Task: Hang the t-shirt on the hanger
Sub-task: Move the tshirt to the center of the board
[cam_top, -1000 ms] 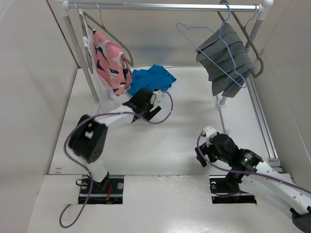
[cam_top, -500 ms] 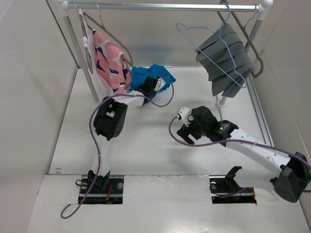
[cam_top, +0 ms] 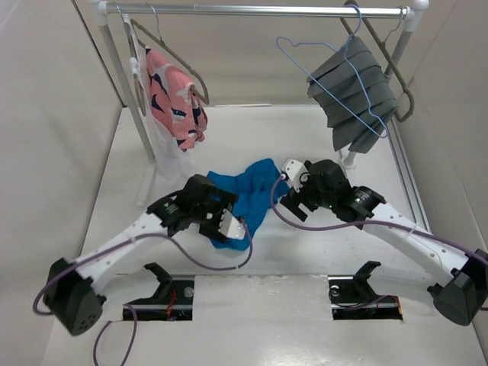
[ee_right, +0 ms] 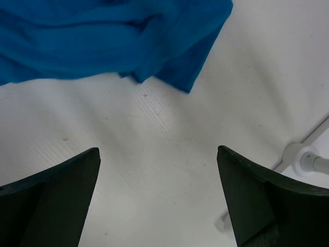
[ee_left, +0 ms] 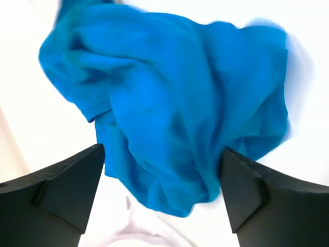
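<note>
nearest the bases, the left gripper [ee_left: 162,154] sits low over the desk [cam_top: 293,253] with its jaws spread wide, not pinching anything. the crumpled near end of the t-shirt [cam_top: 248,191] lies between and beyond its fingers, a little blurred in the left wrist view. a second ago that shirt was bunched at the far end of the desk, beside the pink patterned garment [cam_top: 177,95]. the left arm reached out to it there, and now both arm and shirt are back at mid-desk, the cloth loose and rumpled. the right gripper [ee_right: 157,149], which was folded near its base, has swung in to the shirt's right edge; its jaws are also wide apart over bare desk, with a blue corner just ahead of them. so the shirt is now within reach of both arms, but neither holds it. farther off, the light-blue wire hanger [cam_top: 305,70] hangs on the rail [cam_top: 259,10] in front of the grey pleated garment [cam_top: 358,91], well apart from the shirt. by my reading, dressing it has not yet begun.
</note>
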### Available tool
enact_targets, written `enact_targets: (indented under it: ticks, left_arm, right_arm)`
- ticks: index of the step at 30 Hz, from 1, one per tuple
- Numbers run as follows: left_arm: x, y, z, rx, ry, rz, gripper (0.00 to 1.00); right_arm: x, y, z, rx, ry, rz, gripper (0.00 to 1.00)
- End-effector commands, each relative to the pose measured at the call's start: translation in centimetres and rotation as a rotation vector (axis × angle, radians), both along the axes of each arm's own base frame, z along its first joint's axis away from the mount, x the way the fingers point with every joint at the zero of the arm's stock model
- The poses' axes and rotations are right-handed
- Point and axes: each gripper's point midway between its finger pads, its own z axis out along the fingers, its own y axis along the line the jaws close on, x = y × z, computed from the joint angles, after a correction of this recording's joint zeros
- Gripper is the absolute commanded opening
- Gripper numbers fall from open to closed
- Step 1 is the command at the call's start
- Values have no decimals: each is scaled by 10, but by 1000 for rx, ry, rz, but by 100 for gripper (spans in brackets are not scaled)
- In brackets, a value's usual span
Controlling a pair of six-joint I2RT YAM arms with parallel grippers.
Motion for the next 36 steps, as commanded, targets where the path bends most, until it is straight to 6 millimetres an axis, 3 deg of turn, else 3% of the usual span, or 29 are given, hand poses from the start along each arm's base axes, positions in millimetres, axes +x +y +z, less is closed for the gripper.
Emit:
enact_targets:
  ticks: [1,2,4,6,9,10,11,13,14,16,17,18,19,20,21,22,24,25,26,28,29,30,31,33,34,36]
  left_arm:
    - [-42,-2,5,-101,58,-114,89]
    - [-40,0,7,-130,58,-58,90]
    - [-26,-5,29,-274,88,151,91]
    - [-7,3,34,-314,83,343,91]
    - [15,12,20,-351,149,627,80]
    - [24,14,21,-363,162,692,70]
    - [31,16,10,-342,200,759,66]
    - [50,21,17,-397,253,891,61]
    - [54,24,10,-380,285,936,60]
    - [64,36,12,-407,290,1052,60]
    - [68,44,12,-418,277,1111,62]
    - [70,47,25,-463,248,1128,63]
    - [67,55,21,-462,238,1147,66]
    - [65,56,27,-491,223,1139,68]
    - [61,59,44,-559,190,1119,71]
    - [54,63,39,-556,183,1113,73]
    - [47,65,46,-593,159,1076,78]
    - [44,66,58,-639,132,1046,80]
    - [41,67,54,-645,128,1044,80]
    - [38,68,58,-670,113,1023,83]
    - [37,66,55,-666,114,1009,84]
    - [38,67,55,-659,106,1002,84]
    - [39,66,58,-670,100,999,84]
    - [44,71,65,-680,58,1018,84]
    - [48,73,65,-672,39,1030,84]
    - [57,78,85,-727,-18,1061,84]
  right_arm:
    - [20,19,26,27,-80,60,100]
    - [21,26,26,33,-76,89,100]
    - [33,41,22,21,-75,130,100]
    - [47,62,23,40,-81,182,100]
    - [67,85,28,51,-108,228,100]
    - [80,99,30,47,-113,252,100]
    - [88,105,30,38,-119,261,100]
    - [102,121,26,32,-118,292,100]
    - [117,135,16,17,-110,310,100]
    - [129,151,1,46,-70,366,100]
    - [141,154,-29,43,-13,372,100]
    - [151,162,-26,75,-18,390,100]
    - [154,169,-35,104,5,421,100]
    - [159,170,-59,98,55,412,100]
    - [164,176,-59,109,51,420,100]
    - [168,178,-65,99,49,428,100]
    - [162,180,-87,65,93,449,100]
    - [156,186,-87,64,94,464,100]
    - [155,186,-95,58,108,463,100]
    - [145,188,-110,44,138,477,80]
    - [146,189,-108,47,130,477,62]
    - [143,188,-114,49,147,468,13]
    - [146,184,-95,53,114,443,0]
    - [146,174,-77,47,66,401,0]
    - [142,174,-38,73,-2,392,0]
    - [134,165,-1,44,-80,361,0]
